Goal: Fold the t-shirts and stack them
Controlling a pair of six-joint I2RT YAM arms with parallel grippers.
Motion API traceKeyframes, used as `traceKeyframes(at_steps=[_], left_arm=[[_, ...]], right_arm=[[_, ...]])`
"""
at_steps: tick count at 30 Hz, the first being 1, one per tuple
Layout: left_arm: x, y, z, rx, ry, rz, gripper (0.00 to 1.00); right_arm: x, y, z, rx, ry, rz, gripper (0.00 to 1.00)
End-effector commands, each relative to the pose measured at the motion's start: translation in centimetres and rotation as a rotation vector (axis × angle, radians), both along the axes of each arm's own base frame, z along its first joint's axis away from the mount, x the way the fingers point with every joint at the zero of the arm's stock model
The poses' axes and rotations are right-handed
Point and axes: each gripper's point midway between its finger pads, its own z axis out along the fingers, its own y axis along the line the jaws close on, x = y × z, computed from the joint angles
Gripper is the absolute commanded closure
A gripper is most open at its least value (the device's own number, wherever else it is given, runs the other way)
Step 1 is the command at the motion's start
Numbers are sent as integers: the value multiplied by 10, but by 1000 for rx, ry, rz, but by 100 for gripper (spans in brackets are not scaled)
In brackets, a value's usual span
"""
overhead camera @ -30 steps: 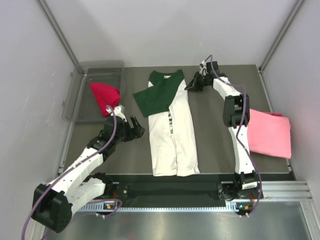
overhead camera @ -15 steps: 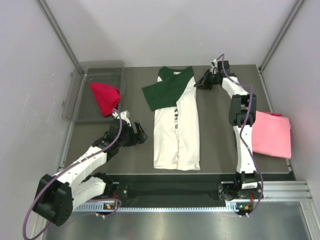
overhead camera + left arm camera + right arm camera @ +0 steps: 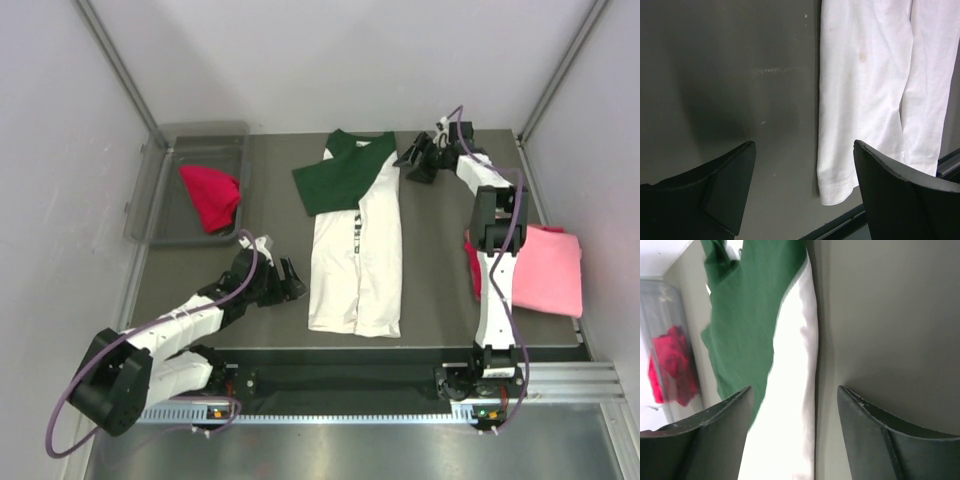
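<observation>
Right gripper spread, soft white t-shirt, long rectangle

pink t-shirt: partly behind right arm | chest print: too small to read | red t-shirt: blurred

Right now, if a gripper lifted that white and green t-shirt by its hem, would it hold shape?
Probably not. The white and green t-shirt lies flat and thin, its green sleeve folded over the body, so it would likely droop and unfold. It looks light and may slide on the table.
</observation>
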Motion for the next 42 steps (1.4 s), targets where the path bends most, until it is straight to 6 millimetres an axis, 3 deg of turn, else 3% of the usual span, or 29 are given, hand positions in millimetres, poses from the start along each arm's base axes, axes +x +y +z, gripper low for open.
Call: traceKeyframes(at_steps=[1,2,4,5,7,8,9,10,11,13,14,15,17,18,19,21,22,24,25,26,28,30,31,33,34,35,36,38,42], left_arm=[[2,-14,7,-58,-32,-24,17],[0,-15,5,-56,-25,-28,17],[-4,-17,3,-60,-18,-32,17],[-4,-17,3,-63,-18,-32,18],[-6,-16,2,-56,-18,-28,17],[-3,-12,1,-33,-26,-14,17],[1,-12,5,-23,-40,-14,16],[2,-6,2,11,-33,1,15],[6,-4,0,34,-30,18,14],[18,1,2,100,-27,38,15],[26,4,4,133,-35,57,16],[41,4,17,151,-66,82,16],[52,8,12,218,-50,93,18],[69,5,25,224,-82,114,18],[75,4,16,252,-60,114,18],[101,0,25,259,-81,134,19],[107,-1,10,283,-42,134,19],[134,-4,17,265,-44,162,22],[141,-3,2,274,-3,165,23],[160,-3,12,245,-16,199,24],[176,-5,5,223,7,210,26],[202,-5,18,199,-12,242,28],[209,-7,9,198,11,238,30],[236,-10,24,168,-13,250,34],[237,-9,10,194,28,244,34],[256,-11,24,189,-11,254,34],[258,-9,12,219,18,253,34],[283,-5,26,255,-32,287,34],[314,7,16,290,-28,333,37]], right_arm=[[-21,-10,19,-79,-27,-11,30],[-25,-12,36,-91,-55,-17,28],[-47,-15,20,-114,-13,-24,25],[-49,-16,40,-117,-64,-31,20],[-72,-18,25,-132,-25,-43,18],[-76,-18,45,-134,-71,-48,18],[-93,-18,30,-140,-32,-45,18],[-102,-18,30,-151,-30,-50,18],[-108,-17,48,-157,-75,-55,18],[-135,-15,33,-186,-42,-58,19],[-141,-16,47,-192,-82,-65,20],[-157,-17,35,-207,-56,-66,20],[-177,-19,35,-236,-65,-64,20],[-183,-22,35,-251,-66,-73,20],[-188,-22,45,-250,-91,-76,21],[-206,-21,38,-260,-78,-68,21],[-212,-18,37,-266,-80,-63,21],[-229,-9,35,-284,-86,-43,22],[-234,-6,38,-297,-102,-36,22],[-242,-5,31,-316,-94,-25,22],[-247,0,30,-347,-114,-18,23],[-253,0,24,-353,-111,-15,23],[-254,0,23,-349,-121,-21,23],[-254,-1,22,-351,-127,-32,23],[-255,-1,22,-347,-135,-37,23],[-255,-1,22,-344,-138,-37,24],[-254,0,23,-337,-145,-38,23],[-257,0,20,-334,-134,-37,24],[-255,2,18,-323,-153,-40,24]])
